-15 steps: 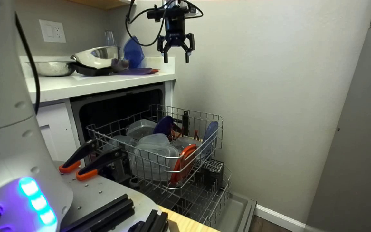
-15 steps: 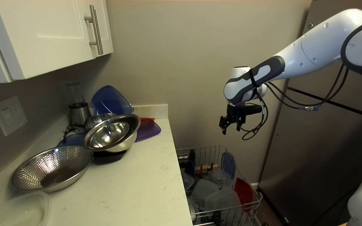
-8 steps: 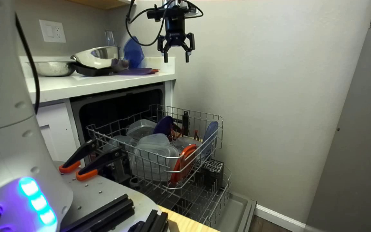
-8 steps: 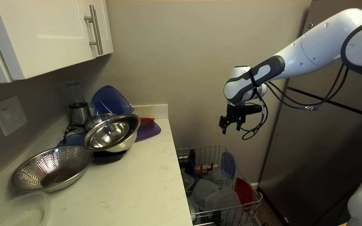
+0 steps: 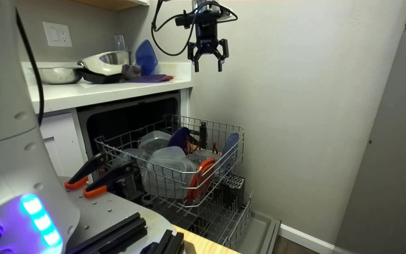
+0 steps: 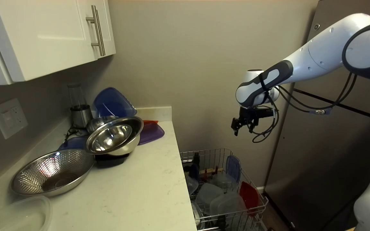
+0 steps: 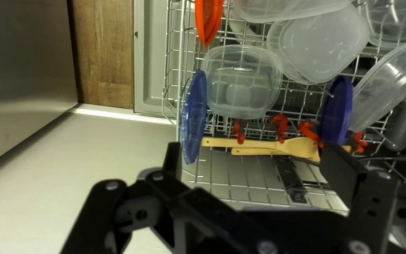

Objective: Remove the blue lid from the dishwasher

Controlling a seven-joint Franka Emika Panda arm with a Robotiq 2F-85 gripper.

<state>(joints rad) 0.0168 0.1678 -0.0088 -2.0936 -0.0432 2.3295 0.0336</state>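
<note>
The blue lid (image 5: 230, 148) stands on edge against the side of the upper wire rack (image 5: 185, 121) of the open dishwasher (image 5: 132, 116). The lid also shows in an exterior view (image 6: 233, 168) and in the wrist view (image 7: 194, 116), where it is upright and narrow. My gripper (image 5: 208, 68) is open and empty, high above the rack and apart from the lid. It also shows in an exterior view (image 6: 243, 131). In the wrist view my gripper (image 7: 250, 151) points down, its fingers wide apart, with the lid's near end just inside the left finger (image 7: 173, 158).
An orange lid (image 5: 200, 180), clear containers (image 5: 167, 173) and a purple lid (image 5: 179, 137) sit in the rack. Wooden spoons (image 7: 294, 146) lie near the blue lid. A wall (image 5: 294, 106) stands close beside the rack. The counter (image 6: 146, 179) holds metal bowls (image 6: 112, 136).
My gripper has moved right and slightly down in an exterior view, and right with the arm in both exterior views. It stays open. The lid and rack have not moved.
</note>
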